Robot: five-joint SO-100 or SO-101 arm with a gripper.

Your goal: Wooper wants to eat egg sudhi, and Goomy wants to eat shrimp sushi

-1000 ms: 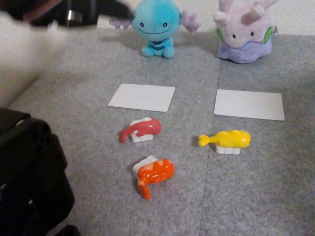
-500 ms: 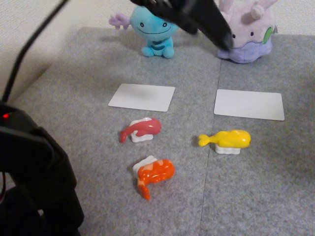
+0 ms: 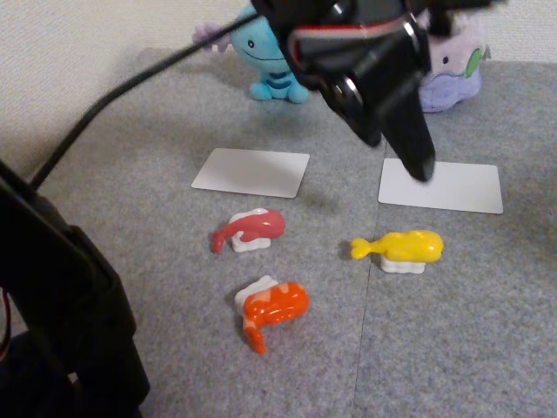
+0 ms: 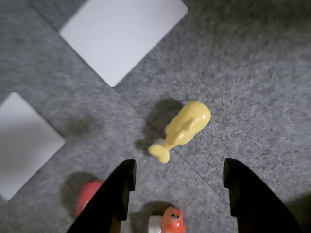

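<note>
Above the fuzzy grey carpet, the black gripper (image 4: 180,174) gapes over glossy egg sudhi (image 4: 187,125).

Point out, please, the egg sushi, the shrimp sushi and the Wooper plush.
egg sushi (image 3: 405,245), fixed view, on the yellow topping.
shrimp sushi (image 3: 278,305), fixed view, on the orange body.
Wooper (image 3: 277,85), fixed view, on its belly.

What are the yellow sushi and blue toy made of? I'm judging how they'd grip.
The egg sudhi looks like hard glossy plastic: smooth, with bright highlights on its back. Wooper looks like soft plush fabric: matte, fuzzy-edged, with stitched features.
</note>
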